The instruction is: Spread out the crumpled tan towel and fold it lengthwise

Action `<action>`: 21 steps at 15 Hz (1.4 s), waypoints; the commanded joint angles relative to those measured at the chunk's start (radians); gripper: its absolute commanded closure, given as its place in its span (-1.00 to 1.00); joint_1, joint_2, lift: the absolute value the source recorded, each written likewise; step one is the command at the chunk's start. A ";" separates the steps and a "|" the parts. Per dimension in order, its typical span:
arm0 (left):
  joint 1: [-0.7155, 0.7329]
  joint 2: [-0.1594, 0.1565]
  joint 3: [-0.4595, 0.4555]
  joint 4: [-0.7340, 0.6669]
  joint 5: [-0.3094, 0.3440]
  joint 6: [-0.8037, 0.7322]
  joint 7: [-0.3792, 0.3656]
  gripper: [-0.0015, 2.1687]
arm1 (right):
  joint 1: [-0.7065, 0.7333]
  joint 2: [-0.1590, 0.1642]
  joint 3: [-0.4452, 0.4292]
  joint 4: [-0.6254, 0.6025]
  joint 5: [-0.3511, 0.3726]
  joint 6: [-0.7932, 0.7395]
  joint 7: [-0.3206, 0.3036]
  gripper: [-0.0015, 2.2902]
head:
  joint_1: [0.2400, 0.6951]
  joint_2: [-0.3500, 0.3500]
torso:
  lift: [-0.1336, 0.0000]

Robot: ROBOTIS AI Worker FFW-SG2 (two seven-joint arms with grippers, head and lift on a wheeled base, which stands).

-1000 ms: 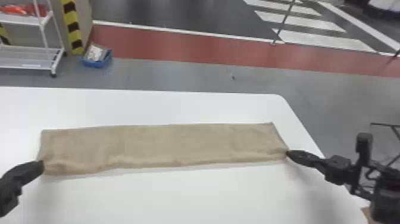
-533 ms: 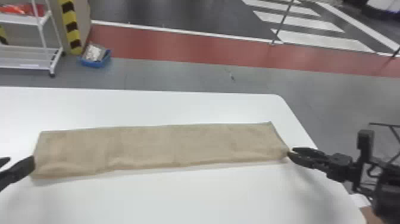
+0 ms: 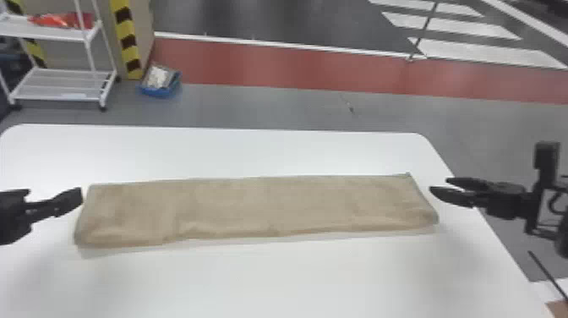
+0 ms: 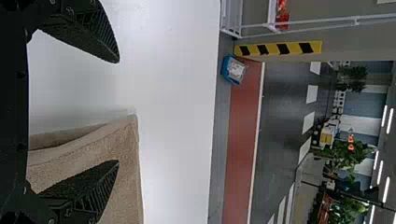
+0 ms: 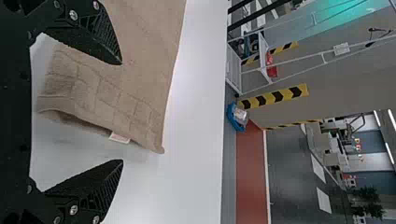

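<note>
Tan towel (image 3: 253, 207): matt cloth, rough nap. White tabletop (image 3: 270, 283): smooth, faintly glossy.

The towel (image 3: 262, 207) is tan and softly textured, spread in a long, narrow folded strip across the white worktop (image 3: 270, 279). It lies nearly flat, with slight ripples along its near edge and a small pale tag at its right end.

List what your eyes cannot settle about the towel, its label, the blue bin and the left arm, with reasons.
- Towel, head view: lower layer, hidden beneath the top one.
- Label, right wrist view: any writing, too small.
- Blue bin, head view: contents, too small to identify.
- Left arm, head view: remainder, cut off by left edge.
</note>
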 commanded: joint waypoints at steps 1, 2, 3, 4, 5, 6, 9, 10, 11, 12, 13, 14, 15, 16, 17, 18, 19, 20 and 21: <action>-0.097 -0.001 -0.005 0.065 0.001 0.128 -0.037 -0.87 | -0.066 0.004 0.052 0.009 0.017 0.036 -0.001 -0.83 | 1.00 -0.52 | -0.86; -0.134 -0.001 -0.010 0.100 -0.004 0.180 -0.051 -0.87 | -0.087 0.005 0.061 0.020 0.030 0.039 -0.004 -0.83 | 1.00 -0.47 | -0.86; -0.166 0.005 -0.022 0.133 -0.013 0.220 -0.056 -0.87 | -0.098 0.005 0.070 0.024 0.043 0.039 -0.004 -0.83 | 1.00 -0.46 | -0.86; -0.192 0.006 -0.025 0.160 -0.019 0.248 -0.071 -0.88 | -0.109 0.004 0.075 0.040 0.056 0.039 -0.001 -0.83 | 1.00 -0.46 | -0.86; -0.215 0.006 -0.030 0.189 -0.026 0.272 -0.085 -0.88 | -0.123 0.002 0.076 0.067 0.070 0.039 0.000 -0.83 | 1.00 -0.45 | -0.86; -0.221 0.009 -0.034 0.199 -0.030 0.272 -0.085 -0.88 | -0.132 0.002 0.078 0.086 0.084 0.039 0.002 -0.83 | 1.00 -0.44 | -0.86; -0.232 0.009 -0.048 0.203 -0.030 0.272 -0.091 -0.88 | -0.209 -0.022 0.107 0.227 0.125 0.008 0.006 -0.83 | 1.00 -0.46 | -0.86; -0.232 0.008 -0.053 0.203 -0.029 0.272 -0.091 -0.88 | -0.244 -0.030 0.129 0.291 0.132 -0.022 0.006 -0.83 | 1.00 -0.47 | -0.86; -0.232 0.008 -0.057 0.203 -0.029 0.272 -0.093 -0.88 | -0.256 -0.030 0.136 0.316 0.147 -0.032 0.009 -0.83 | 1.00 -0.49 | -0.86; -0.233 0.009 -0.059 0.203 -0.029 0.272 -0.097 -0.88 | -0.258 -0.030 0.164 0.319 0.152 -0.028 0.011 -0.83 | 1.00 -0.50 | -0.86; -0.236 0.008 -0.062 0.203 -0.029 0.272 -0.099 -0.88 | -0.258 -0.027 0.176 0.319 0.158 -0.028 0.006 -0.82 | 1.00 -0.50 | -0.86; -0.238 0.009 -0.071 0.203 -0.029 0.272 -0.100 -0.88 | -0.258 -0.024 0.176 0.325 0.173 -0.032 -0.001 -0.81 | 1.00 -0.50 | -0.86; -0.238 0.009 -0.073 0.203 -0.030 0.272 -0.105 -0.88 | -0.258 -0.025 0.176 0.336 0.179 -0.035 -0.014 -0.81 | 1.00 -0.50 | -0.86; -0.238 0.009 -0.077 0.203 -0.030 0.272 -0.106 -0.88 | -0.258 -0.025 0.176 0.342 0.184 -0.047 -0.024 -0.81 | 1.00 -0.50 | -0.86; -0.238 0.009 -0.080 0.202 -0.030 0.285 -0.106 -0.88 | -0.258 -0.028 0.171 0.351 0.184 -0.059 -0.026 -0.81 | 1.00 -0.51 | -0.86; -0.235 0.009 -0.082 0.199 -0.029 0.297 -0.108 -0.88 | -0.256 -0.033 0.168 0.354 0.184 -0.059 -0.029 -0.81 | 1.00 -0.52 | -0.86; -0.229 0.009 -0.083 0.194 -0.030 0.306 -0.108 -0.88 | -0.251 -0.033 0.162 0.354 0.184 -0.059 -0.030 -0.81 | 1.00 -0.53 | -0.86; -0.227 0.011 -0.087 0.193 -0.032 0.318 -0.113 -0.88 | -0.248 -0.034 0.161 0.354 0.184 -0.059 -0.030 -0.81 | 1.00 -0.56 | -0.86; -0.224 0.016 -0.088 0.193 -0.035 0.322 -0.123 -0.88 | -0.245 -0.034 0.159 0.354 0.184 -0.059 -0.030 -0.81 | 1.00 -0.57 | -0.86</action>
